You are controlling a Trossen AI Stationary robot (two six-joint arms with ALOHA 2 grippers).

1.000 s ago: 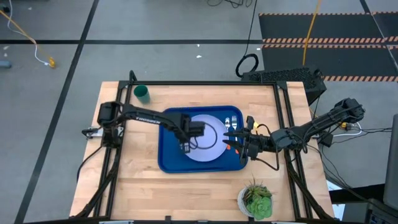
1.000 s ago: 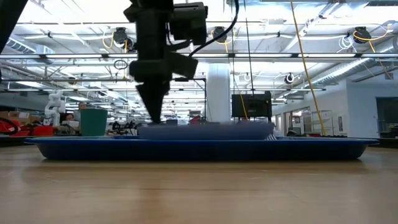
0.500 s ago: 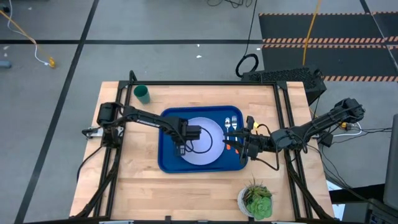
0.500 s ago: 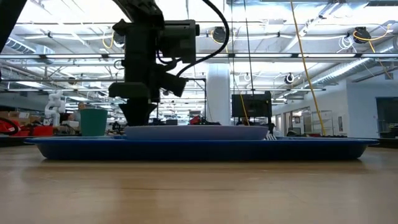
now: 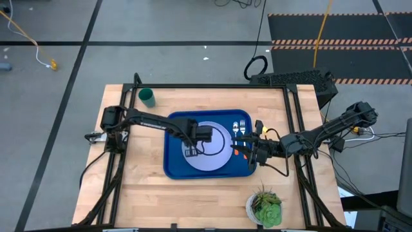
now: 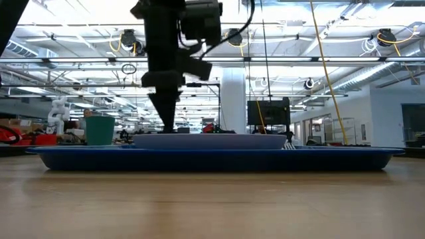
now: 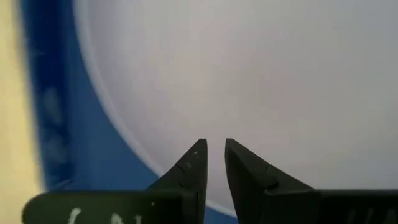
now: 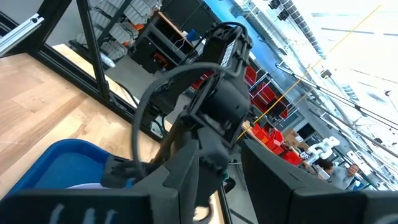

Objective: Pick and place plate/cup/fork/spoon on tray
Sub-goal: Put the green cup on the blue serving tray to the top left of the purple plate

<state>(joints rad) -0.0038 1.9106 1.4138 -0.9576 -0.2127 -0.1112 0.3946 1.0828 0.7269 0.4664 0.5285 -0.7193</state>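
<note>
At the far left corner of the table, the cup (image 5: 147,96) is standing alone, well away from the tray (image 5: 172,164). The left gripper (image 5: 191,152) is hanging over the plate's (image 5: 215,158) left edge, fingers nearly together, holding nothing. That arm is sitting nearer the cup, I think. The right gripper (image 5: 247,144) is waiting by the fork (image 5: 244,128) and spoon (image 5: 235,129), fingers spread a little.
</note>
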